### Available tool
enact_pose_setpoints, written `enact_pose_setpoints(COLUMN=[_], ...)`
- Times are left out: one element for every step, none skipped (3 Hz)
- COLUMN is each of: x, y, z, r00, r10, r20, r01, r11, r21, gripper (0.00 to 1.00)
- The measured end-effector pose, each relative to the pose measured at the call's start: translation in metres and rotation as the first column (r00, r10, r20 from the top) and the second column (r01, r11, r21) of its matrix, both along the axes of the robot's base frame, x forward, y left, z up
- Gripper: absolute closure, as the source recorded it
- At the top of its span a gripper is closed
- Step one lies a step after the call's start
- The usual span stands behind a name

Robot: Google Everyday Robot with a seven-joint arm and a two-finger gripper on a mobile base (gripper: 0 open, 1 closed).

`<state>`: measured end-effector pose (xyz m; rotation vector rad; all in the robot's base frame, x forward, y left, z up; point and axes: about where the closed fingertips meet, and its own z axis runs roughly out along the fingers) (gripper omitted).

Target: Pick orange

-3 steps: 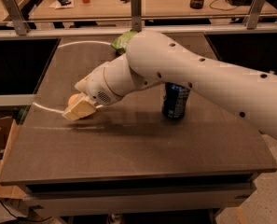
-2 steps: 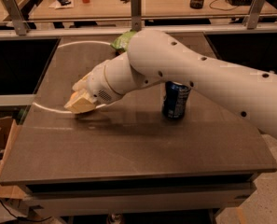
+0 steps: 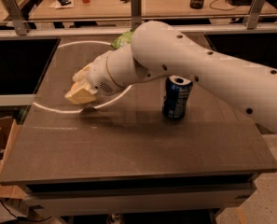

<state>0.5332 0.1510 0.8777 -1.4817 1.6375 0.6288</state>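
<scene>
The orange shows only as a small patch between my gripper's fingers; the rest is hidden by my gripper. My gripper (image 3: 80, 91) has a pale yellow tip and hangs over the left part of the dark table (image 3: 128, 143), just above its surface. Its shadow lies right below it. The thick white arm (image 3: 184, 59) comes in from the right and crosses the middle of the table. A blue soda can (image 3: 176, 97) stands upright under the arm, to the right of the gripper.
A green object (image 3: 123, 38) peeks out behind the arm at the table's back. A thin white ring (image 3: 49, 108) is drawn on the tabletop. Metal posts (image 3: 136, 7) and a wooden desk with clutter stand behind. Cardboard (image 3: 3, 139) lies on the floor at left.
The gripper has moved up and slightly toward the back of the table. The can has not moved.
</scene>
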Motion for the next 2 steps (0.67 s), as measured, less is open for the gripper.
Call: enact_pose_setpoints(x=[0.011,0.019], y=[-0.011,-0.025], z=[0.022,0.033], r00=[0.9988,0.9957], r10=[-0.049,-0.086], r20=[0.002,-0.034], r01=[0.048,0.09], r11=[0.997,0.989], r21=[0.056,0.117], gripper=[1.0,1.0])
